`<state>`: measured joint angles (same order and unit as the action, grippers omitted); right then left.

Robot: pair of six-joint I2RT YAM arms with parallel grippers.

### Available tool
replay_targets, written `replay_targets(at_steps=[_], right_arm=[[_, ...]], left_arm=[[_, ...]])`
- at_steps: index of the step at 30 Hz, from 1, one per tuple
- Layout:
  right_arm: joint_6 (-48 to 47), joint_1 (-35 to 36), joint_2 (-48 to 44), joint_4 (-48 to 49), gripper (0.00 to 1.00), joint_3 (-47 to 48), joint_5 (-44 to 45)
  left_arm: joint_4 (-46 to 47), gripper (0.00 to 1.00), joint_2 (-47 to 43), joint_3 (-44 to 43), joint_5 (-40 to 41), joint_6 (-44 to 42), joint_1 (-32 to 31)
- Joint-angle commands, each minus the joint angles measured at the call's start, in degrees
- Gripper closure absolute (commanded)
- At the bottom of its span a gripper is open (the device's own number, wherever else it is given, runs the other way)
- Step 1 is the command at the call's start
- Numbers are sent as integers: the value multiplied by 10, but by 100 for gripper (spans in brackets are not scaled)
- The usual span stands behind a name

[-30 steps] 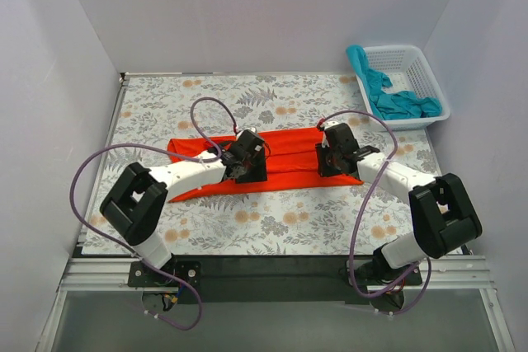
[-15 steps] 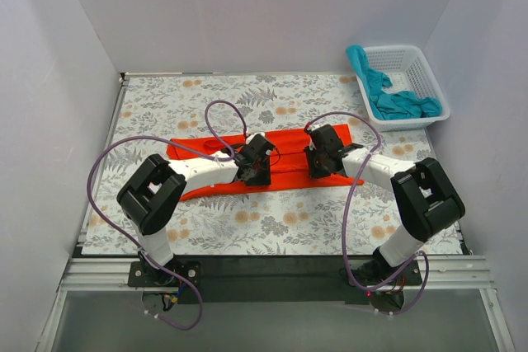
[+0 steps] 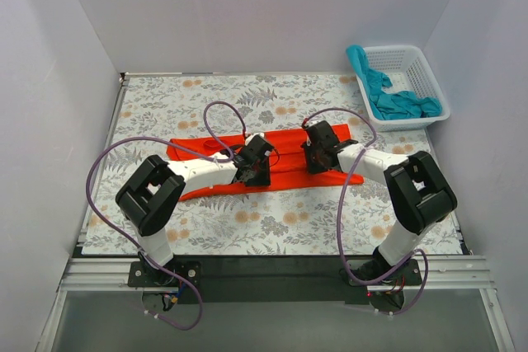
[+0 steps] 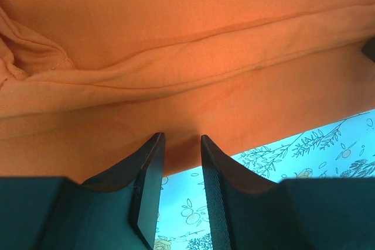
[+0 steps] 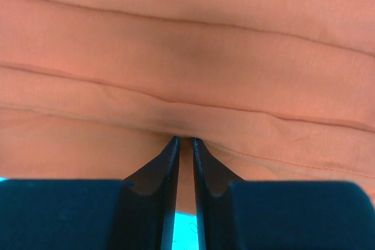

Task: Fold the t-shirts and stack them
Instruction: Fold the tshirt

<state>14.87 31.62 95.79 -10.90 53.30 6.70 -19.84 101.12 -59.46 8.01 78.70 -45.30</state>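
White panel walls enclose the station on three sides. Work surface: table under a grey-green floral cloth with orange blossoms, black mounting rail at its near edge. Item 1: red t-shirt, folded into a long narrow band lying left to right across the middle of the table, its left end creased and tapering. Item 2: white plastic basket at the far right corner, holding a crumpled teal garment with one end draped over the left rim. Left gripper: on the band's near edge left of centre, jaws drawn to a narrow gap with red fabric between the tips. Right gripper: right of centre, jaws almost together, pressing on the same shirt. Purple cables loop above both arms.
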Motion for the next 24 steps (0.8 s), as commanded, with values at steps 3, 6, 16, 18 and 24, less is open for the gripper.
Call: replay_targets(at_steps=[3, 6, 16, 18, 24], right_arm=[[-2, 2, 20, 12, 79, 40, 28], [-7, 2, 33, 15, 79, 54, 39], [-28, -11, 71, 15, 79, 101, 57], [-37, -18, 81, 18, 79, 106, 58], [-58, -50, 105, 24, 78, 145, 35]], left_arm=[[-29, 70, -22, 17, 3, -3, -8], [-30, 70, -25, 19, 0, -5, -8], [-40, 70, -38, 29, -5, -4, -10], [-42, 70, -42, 29, -6, -4, -10], [-45, 64, -62, 30, 2, 20, -10]])
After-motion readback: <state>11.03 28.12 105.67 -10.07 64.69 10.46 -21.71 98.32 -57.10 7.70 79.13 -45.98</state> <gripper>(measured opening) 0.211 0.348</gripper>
